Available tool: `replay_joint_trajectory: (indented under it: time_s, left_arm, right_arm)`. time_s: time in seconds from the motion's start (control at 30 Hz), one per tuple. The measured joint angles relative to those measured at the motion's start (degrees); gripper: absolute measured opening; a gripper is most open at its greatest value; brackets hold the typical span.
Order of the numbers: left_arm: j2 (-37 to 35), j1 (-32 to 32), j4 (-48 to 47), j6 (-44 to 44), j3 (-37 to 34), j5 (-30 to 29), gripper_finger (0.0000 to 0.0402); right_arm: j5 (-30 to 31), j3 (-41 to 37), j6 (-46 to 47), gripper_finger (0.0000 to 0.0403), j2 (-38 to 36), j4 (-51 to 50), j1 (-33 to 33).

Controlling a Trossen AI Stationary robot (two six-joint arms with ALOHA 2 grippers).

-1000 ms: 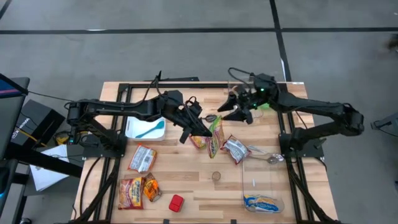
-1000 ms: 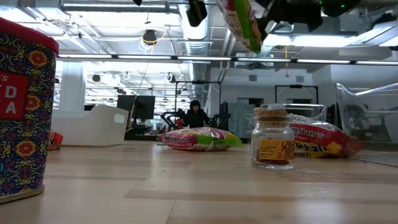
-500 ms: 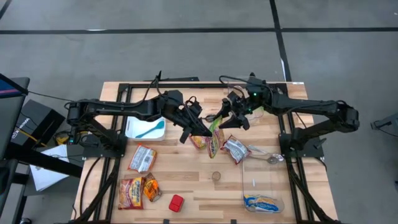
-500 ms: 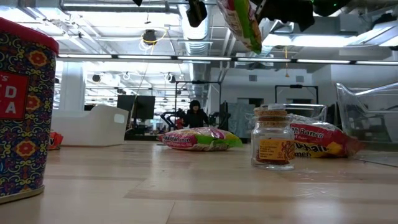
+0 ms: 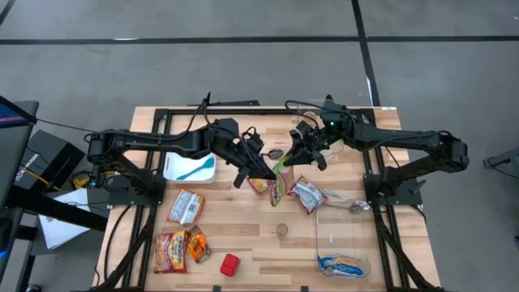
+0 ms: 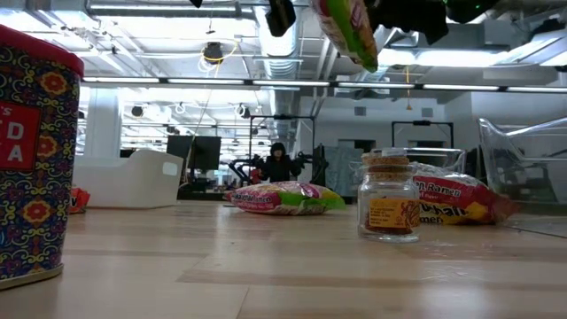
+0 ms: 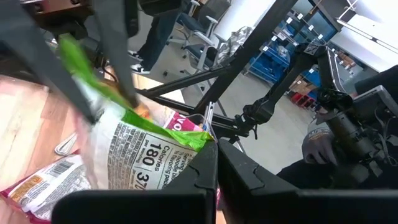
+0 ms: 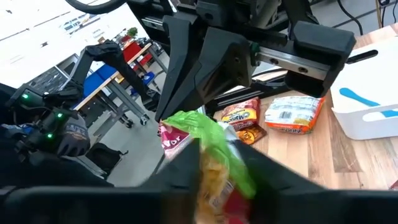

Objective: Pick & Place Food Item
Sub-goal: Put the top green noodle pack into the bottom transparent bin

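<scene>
Above the wooden table [image 5: 243, 235], at frame centre, both grippers are pinching the green snack bag [image 5: 280, 174] aloft, left gripper [image 5: 268, 172] and right gripper [image 5: 292, 159] seemingly mid-handover.

My wooden surface [image 5: 243, 227] carries a white bin [image 5: 190, 168] near its left edge, snack packets [image 5: 185, 206] below it, a red can [image 5: 230, 264] at the near edge, a small jar [image 5: 282, 229] mid-surface, and a clear container [image 5: 340, 239] toward the near right corner.
</scene>
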Motion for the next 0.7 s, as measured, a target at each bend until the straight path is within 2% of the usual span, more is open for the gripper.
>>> replay_joint_trajectory:
  time_s: [0.07,0.1,0.4,0.53,0.7]
  left_arm:
    - [0.0,0.0,-0.02,-0.03,0.0,0.04,0.0]
    - [0.0,0.0,-0.02,-0.11,0.0,0.03,0.0]
    - [0.0,0.0,0.02,-2.69,0.0,-0.31,0.0013]
    - [0.0,0.04,-0.1,-4.97,0.04,-0.76,0.0055]
    - [0.0,0.04,-2.85,-5.37,0.07,-0.34,0.0137]
  right_arm:
    - [-0.07,0.0,-0.36,0.0021,0.0,0.07,0.0]
    - [-0.15,0.0,-0.43,0.0013,0.0,0.07,-0.02]
    - [-0.2,0.0,-0.46,0.0002,0.0,0.06,-0.03]
    - [-0.31,-0.02,-0.43,0.0,0.0,0.0,0.0]
    - [-0.26,-0.02,-0.38,0.0,0.0,-0.02,-0.03]
